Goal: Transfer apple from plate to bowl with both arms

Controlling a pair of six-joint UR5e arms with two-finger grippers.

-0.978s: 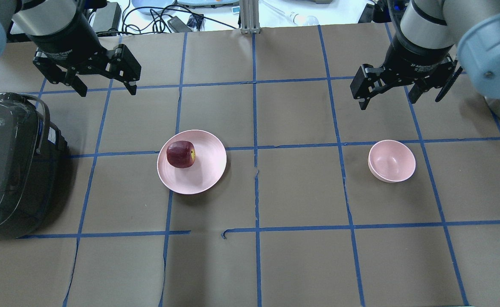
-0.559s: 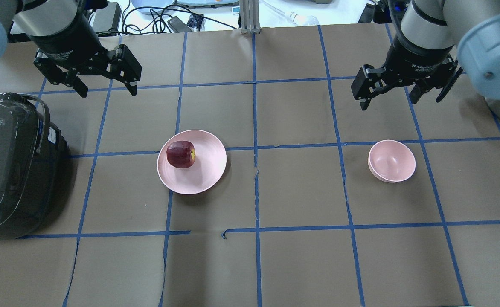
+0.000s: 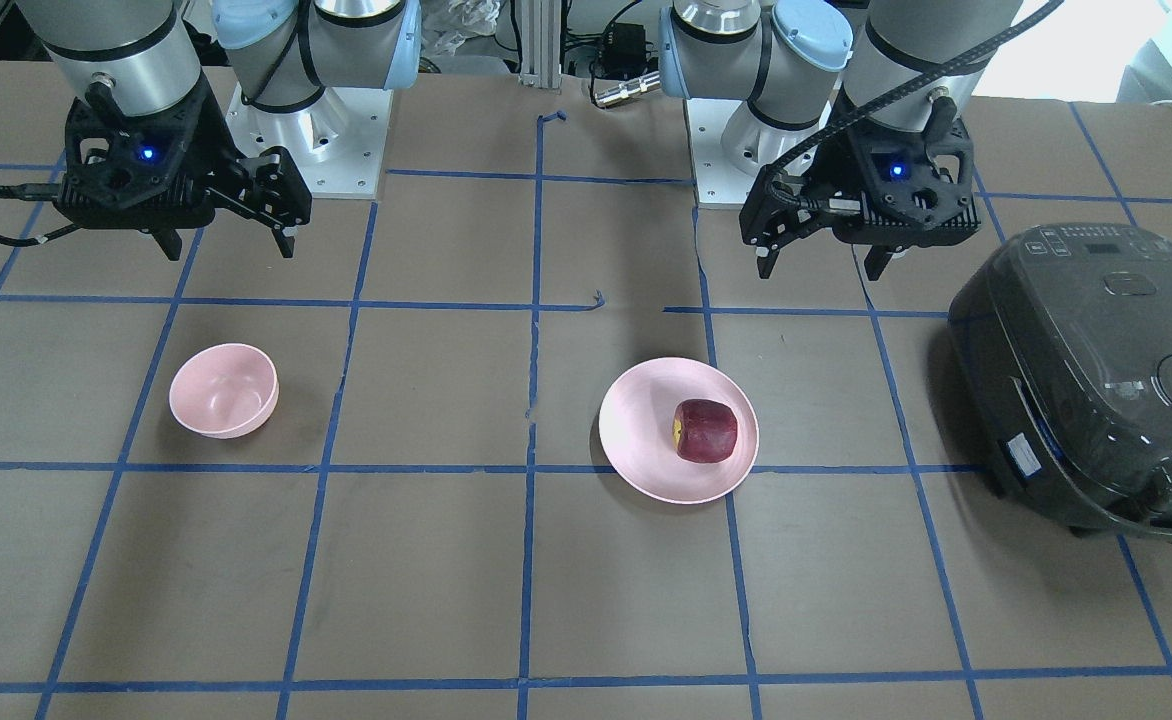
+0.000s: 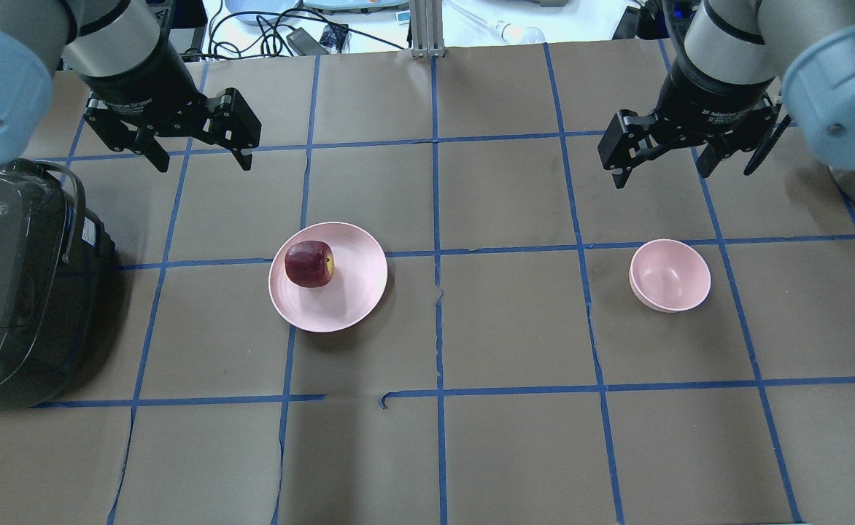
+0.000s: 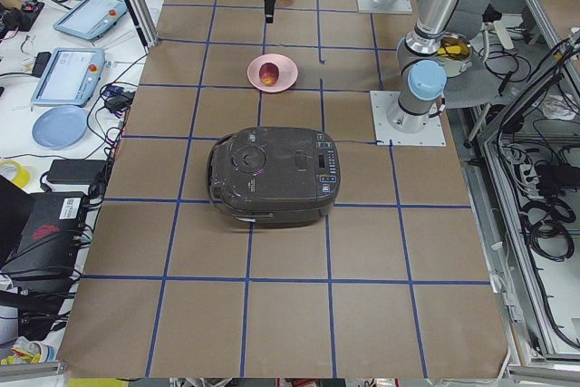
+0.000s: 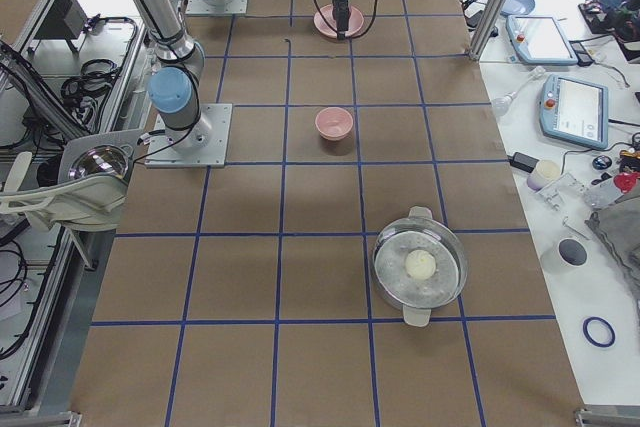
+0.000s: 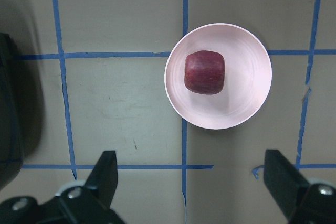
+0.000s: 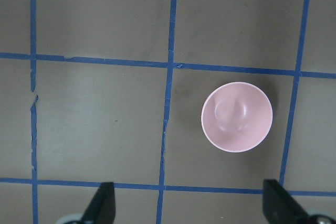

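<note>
Toward the desk's (image 4: 515,328) left end, near a dark rice cooker (image 4: 19,284), the apple (image 4: 310,264) rests on the plate (image 4: 347,302), on its cooker-side half. Well apart, toward the right end, the bowl (image 4: 670,275) stands upright. Above the desk hang the left gripper (image 4: 203,165) and the right gripper (image 4: 662,177), jaws spread wide.

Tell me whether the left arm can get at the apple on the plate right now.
Probably yes. The left claw hangs open, off to one side of the plate; the apple lies uncovered on it, and nothing stands between them.
</note>
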